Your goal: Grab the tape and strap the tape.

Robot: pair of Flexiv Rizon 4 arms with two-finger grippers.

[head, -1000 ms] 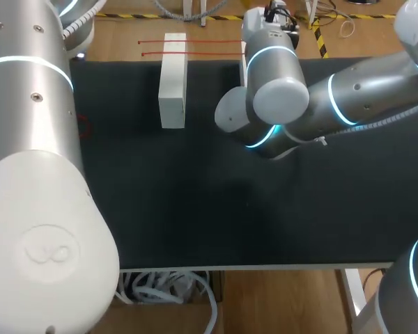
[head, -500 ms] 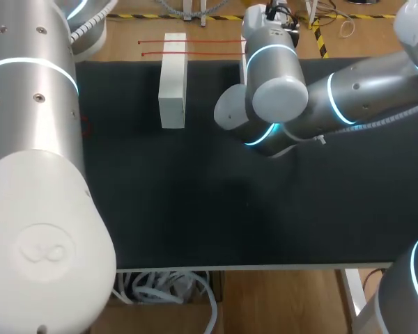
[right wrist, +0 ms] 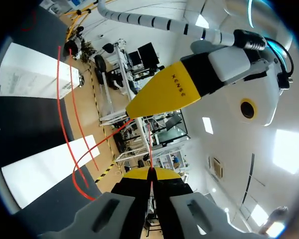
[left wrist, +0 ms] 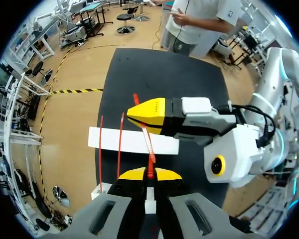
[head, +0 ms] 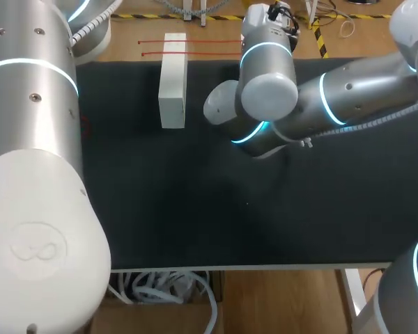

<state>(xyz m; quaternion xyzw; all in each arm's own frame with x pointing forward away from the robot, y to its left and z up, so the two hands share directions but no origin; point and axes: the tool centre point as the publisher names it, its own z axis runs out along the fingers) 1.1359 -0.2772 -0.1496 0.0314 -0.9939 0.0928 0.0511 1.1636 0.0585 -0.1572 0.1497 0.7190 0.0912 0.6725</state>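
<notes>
Leftward, toward the white block [head: 173, 83], the right arm [head: 334, 97] has been shifted in the head view; red tape [head: 195, 42] is seen across the block's far end; in the left wrist view the left gripper [left wrist: 149, 174] is pinched on the tape over the block; in the right wrist view the right gripper [right wrist: 150, 173] is pinched on it likewise; if the arms are drawn apart unevenly, the tape could be pulled free or snapped.
</notes>
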